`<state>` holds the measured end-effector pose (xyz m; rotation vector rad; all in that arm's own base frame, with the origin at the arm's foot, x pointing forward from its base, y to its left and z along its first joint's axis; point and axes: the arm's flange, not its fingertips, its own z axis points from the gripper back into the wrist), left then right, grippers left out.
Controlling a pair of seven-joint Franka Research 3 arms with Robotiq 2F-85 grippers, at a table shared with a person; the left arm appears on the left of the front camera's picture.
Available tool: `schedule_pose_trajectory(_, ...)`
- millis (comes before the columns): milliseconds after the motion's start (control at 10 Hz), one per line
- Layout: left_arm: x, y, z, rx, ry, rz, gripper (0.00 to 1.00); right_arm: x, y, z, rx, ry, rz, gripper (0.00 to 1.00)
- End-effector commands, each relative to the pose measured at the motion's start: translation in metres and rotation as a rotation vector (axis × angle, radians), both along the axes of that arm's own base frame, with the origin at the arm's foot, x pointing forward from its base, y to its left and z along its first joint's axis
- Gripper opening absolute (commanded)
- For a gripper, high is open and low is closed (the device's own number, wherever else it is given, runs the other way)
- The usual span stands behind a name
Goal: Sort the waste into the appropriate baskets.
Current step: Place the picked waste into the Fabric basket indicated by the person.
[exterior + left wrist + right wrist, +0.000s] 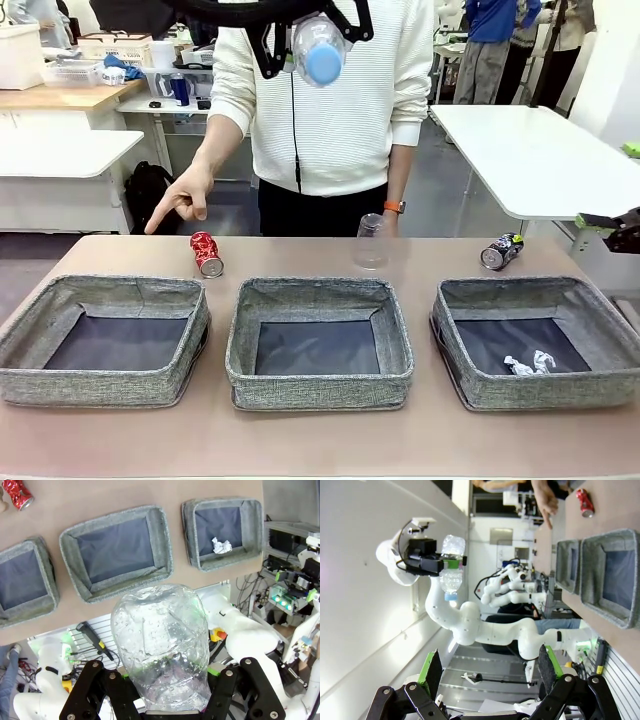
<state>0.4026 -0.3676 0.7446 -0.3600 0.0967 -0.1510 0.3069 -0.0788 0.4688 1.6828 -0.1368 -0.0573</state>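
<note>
I see the bottle (321,50) high at the top centre of the front view, clear of the counter (320,440), its blue cap facing my camera. The left pincer (315,40) is pinching it, black fingers on either side. In the left wrist view the bottle's crumpled clear body rises between those fingers at the bottom centre, with the three baskets on the counter beyond it. On the counter, the red can (207,254) lies just behind the left basket (100,385). The cup (371,240) stands behind the middle basket (320,385), and the dark can (501,251) lies on its side behind the right basket (540,390). White scraps (528,364) rest on the right basket's dark floor. The floors of the left and middle baskets show bare. The three baskets sit in a row, near one another but apart. A person stands at the far side of the counter. One hand (185,200) points a finger downward, up and left of the red can and not touching it. The right pincer (489,672) is spread wide with nothing between its green pads, at the bottom of the right wrist view. Beyond it, that view shows the left arm holding the bottle aloft.
</note>
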Motion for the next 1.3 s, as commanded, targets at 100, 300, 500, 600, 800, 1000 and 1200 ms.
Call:
schedule_pose_trajectory(100,-0.003,0.002,0.002,0.01,-0.015,0.002,0.0,0.0,0.0,0.006,0.019,0.012,0.0,1.0)
schedule_pose_trajectory(300,-0.003,0.002,0.002,0.01,-0.015,0.002,0.0,0.0,0.0,0.006,0.019,0.012,0.0,1.0)
schedule_pose_trajectory(500,-0.003,0.002,0.002,0.01,-0.015,0.002,0.0,0.0,0.0,0.006,0.019,0.012,0.0,1.0)
schedule_pose_trajectory(600,0.0,0.0,0.0,0.0,0.0,0.0,0.0,0.0,0.0,0.006,0.019,0.012,0.0,1.0)
schedule_pose_trajectory(800,-0.005,0.028,-0.029,0.065,-0.119,-0.044,0.0,0.0,0.0,0.006,0.019,0.012,0.0,1.0)
schedule_pose_trajectory(1000,-0.018,0.077,-0.066,0.115,-0.206,-0.096,0.0,0.0,0.0,0.006,0.019,0.012,0.0,1.0)
schedule_pose_trajectory(1200,-0.029,0.124,-0.104,0.162,-0.206,-0.058,0.0,0.0,0.0,0.006,0.019,0.012,0.0,1.0)
